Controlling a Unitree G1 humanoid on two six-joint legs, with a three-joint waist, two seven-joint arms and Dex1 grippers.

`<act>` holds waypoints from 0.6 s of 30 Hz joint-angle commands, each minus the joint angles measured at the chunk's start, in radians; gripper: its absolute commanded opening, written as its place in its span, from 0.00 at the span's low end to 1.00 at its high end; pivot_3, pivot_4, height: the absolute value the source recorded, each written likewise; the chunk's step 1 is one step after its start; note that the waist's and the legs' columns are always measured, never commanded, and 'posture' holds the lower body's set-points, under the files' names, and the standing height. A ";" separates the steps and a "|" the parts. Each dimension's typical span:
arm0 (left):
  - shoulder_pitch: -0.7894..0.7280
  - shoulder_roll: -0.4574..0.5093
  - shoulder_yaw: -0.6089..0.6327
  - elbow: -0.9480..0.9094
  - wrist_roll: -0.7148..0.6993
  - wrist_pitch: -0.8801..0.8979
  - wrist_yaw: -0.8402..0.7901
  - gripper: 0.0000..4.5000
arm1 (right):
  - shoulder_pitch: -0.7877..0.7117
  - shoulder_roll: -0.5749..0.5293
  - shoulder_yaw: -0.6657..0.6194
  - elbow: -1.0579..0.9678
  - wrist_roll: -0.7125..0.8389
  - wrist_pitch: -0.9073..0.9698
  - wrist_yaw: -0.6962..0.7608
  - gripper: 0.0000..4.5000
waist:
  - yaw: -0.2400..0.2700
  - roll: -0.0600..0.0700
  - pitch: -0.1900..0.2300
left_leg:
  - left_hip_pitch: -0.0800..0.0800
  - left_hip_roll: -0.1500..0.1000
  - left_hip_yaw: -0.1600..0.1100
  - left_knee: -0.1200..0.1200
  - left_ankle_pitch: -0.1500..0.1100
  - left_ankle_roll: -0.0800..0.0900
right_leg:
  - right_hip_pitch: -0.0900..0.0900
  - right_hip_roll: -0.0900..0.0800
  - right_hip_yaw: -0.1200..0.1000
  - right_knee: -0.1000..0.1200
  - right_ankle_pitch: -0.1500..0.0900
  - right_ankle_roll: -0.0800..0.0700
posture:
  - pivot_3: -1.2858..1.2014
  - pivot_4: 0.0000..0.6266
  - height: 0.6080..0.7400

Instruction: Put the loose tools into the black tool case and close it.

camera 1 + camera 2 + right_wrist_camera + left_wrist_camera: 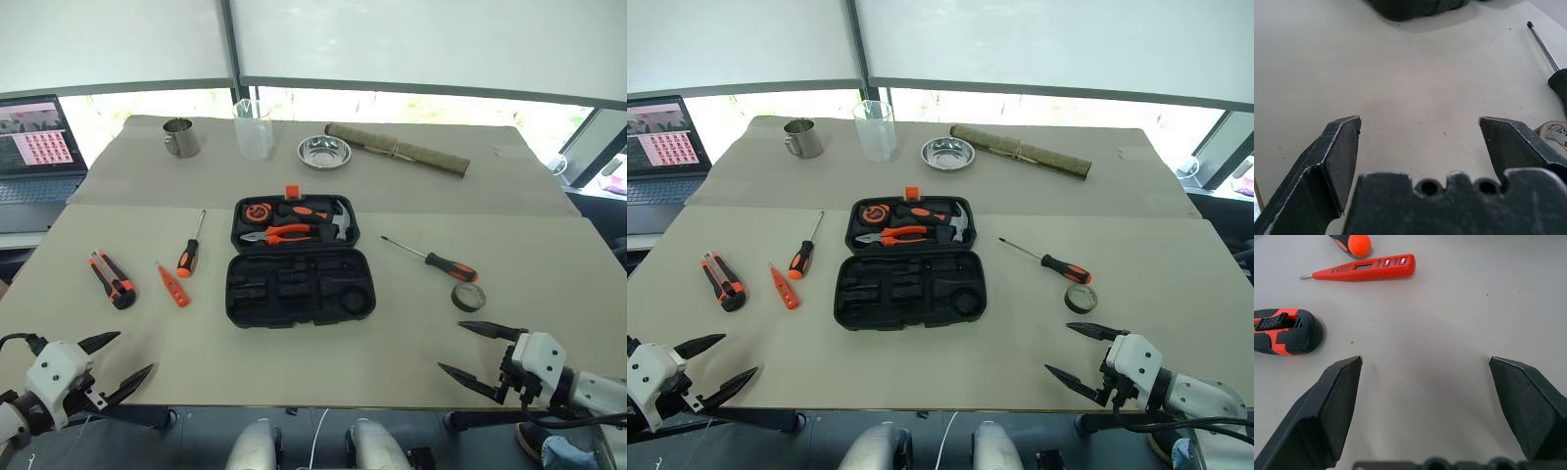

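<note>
Flanking open tool case, left gripper, right gripper spread

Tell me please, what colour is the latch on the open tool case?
Orange latch, clearest in the left eye view.

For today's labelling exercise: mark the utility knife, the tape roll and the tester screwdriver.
utility knife (pixel 112 279), left eye view, middle of its body.
tape roll (pixel 468 297), left eye view, its ring.
tester screwdriver (pixel 1364 269), left wrist view, its orange body.

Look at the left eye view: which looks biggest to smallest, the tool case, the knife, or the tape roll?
1. black tool case, lying open, clearly biggest.
2. utility knife.
3. tape roll, smallest.
All three lie about equally far from the camera, so this order is fair.
</note>
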 commanded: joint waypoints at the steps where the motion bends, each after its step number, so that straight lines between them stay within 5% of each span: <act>1: -0.010 0.008 0.065 -0.035 -0.096 0.106 0.025 0.99 | -0.046 0.043 0.023 -0.081 0.073 -0.011 -0.008 0.99 | 0.000 0.000 0.000 | 0.000 0.000 0.000 0.000 0.000 0.000 | 0.000 0.000 0.000 0.000 0.000 0.000 | 0.52 0.24 1.00; 6: -0.007 -0.026 0.225 -0.017 -0.235 0.399 0.197 0.99 | -0.158 0.189 0.095 -0.267 0.200 0.026 -0.075 0.99 | -0.018 -0.001 0.002 | 0.001 0.007 -0.002 0.000 0.000 0.000 | -0.001 0.007 0.000 0.003 0.001 -0.003 | 0.52 0.24 1.00; 12: 0.093 -0.036 0.307 -0.107 -0.328 0.618 0.209 0.99 | -0.185 0.242 0.120 -0.331 0.256 0.035 -0.080 0.99 | -0.013 -0.007 0.002 | 0.001 0.005 -0.002 0.000 -0.002 -0.003 | -0.001 0.004 -0.001 0.002 0.001 -0.003 | 0.52 0.24 1.00; 18: -0.055 0.128 0.292 -0.243 -0.458 0.925 0.292 0.99 | -0.197 0.249 0.134 -0.333 0.276 0.048 -0.062 0.99 | 0.018 -0.006 0.002 | 0.004 0.004 -0.004 0.000 0.000 -0.005 | -0.001 -0.001 -0.007 0.003 0.001 -0.004 | 0.52 0.24 1.00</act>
